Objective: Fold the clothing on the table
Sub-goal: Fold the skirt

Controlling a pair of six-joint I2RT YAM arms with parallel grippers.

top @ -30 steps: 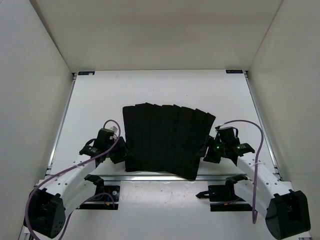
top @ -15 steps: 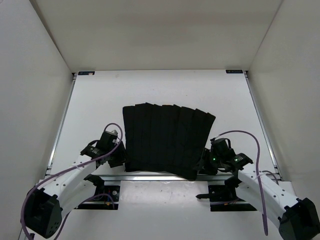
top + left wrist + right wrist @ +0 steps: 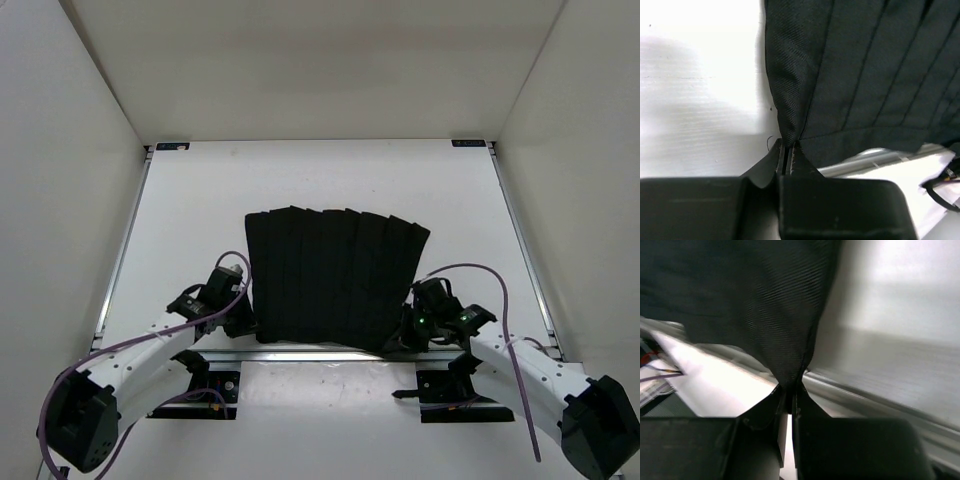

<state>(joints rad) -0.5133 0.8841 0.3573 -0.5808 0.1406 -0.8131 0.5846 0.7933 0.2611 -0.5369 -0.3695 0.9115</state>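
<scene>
Left gripper [image 3: 787, 151]: sitting at the lower left of the top view, fingers pressing together on the near left corner of the skirt [image 3: 335, 280] and pinching up a ridge of cloth.
Right gripper [image 3: 789, 392]: sitting at the lower right, fingers clamping the skirt's near right corner, with cloth bunching up from the tips.
Rail [image 3: 300, 354]: running along the skirt's near hem.
Skirt: lying flat at the frame's centre, its 2 near corners gripped, pleats running toward the far edge.
Table [image 3: 320, 175]: stretching white beyond the skirt into the upper frame.
</scene>
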